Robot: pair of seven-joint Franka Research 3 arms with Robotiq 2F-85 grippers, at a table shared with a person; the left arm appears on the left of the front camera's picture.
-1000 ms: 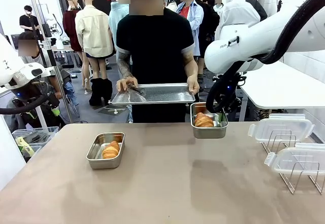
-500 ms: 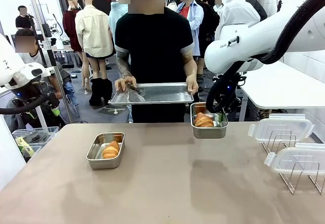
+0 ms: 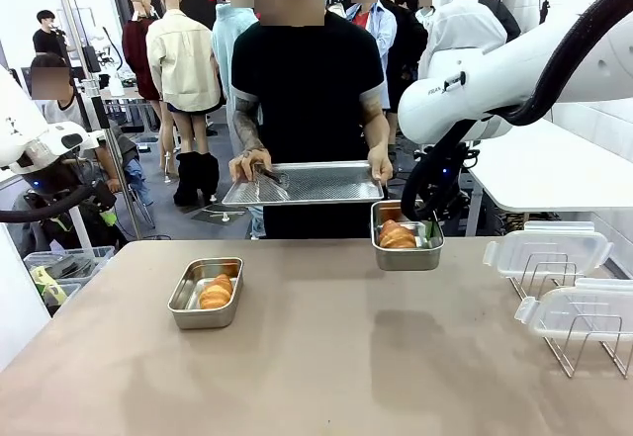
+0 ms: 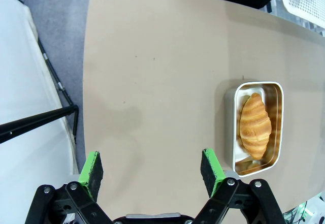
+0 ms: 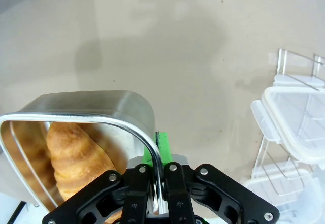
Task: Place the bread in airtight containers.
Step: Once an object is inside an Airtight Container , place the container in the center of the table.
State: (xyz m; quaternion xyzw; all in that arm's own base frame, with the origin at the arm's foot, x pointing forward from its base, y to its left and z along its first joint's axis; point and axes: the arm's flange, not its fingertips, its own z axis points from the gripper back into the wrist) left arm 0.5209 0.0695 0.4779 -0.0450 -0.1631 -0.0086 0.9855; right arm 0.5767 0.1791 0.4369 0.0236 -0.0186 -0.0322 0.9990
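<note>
Now, the right gripper (image 5: 158,150) has its fingers clamped tight on the rim of the far steel pan (image 3: 406,256), one green pad showing outside the wall. The pan hangs clear of the counter (image 3: 326,357) near its far edge, with a croissant (image 3: 397,235) lying inside. Over on the left, the second pan (image 3: 188,305) sits flat on the counter with the other croissant (image 3: 216,292) in it; both pans are open-topped. The left gripper (image 4: 152,165) hovers above bare counter beside that pan, fingers spread wide, holding nothing. Across the counter a person holds a large flat tray (image 3: 316,184) in both hands, tongs (image 3: 269,177) at one hand. Two clear lids (image 3: 549,251) stand in wire racks (image 3: 593,352) at the right.
</note>
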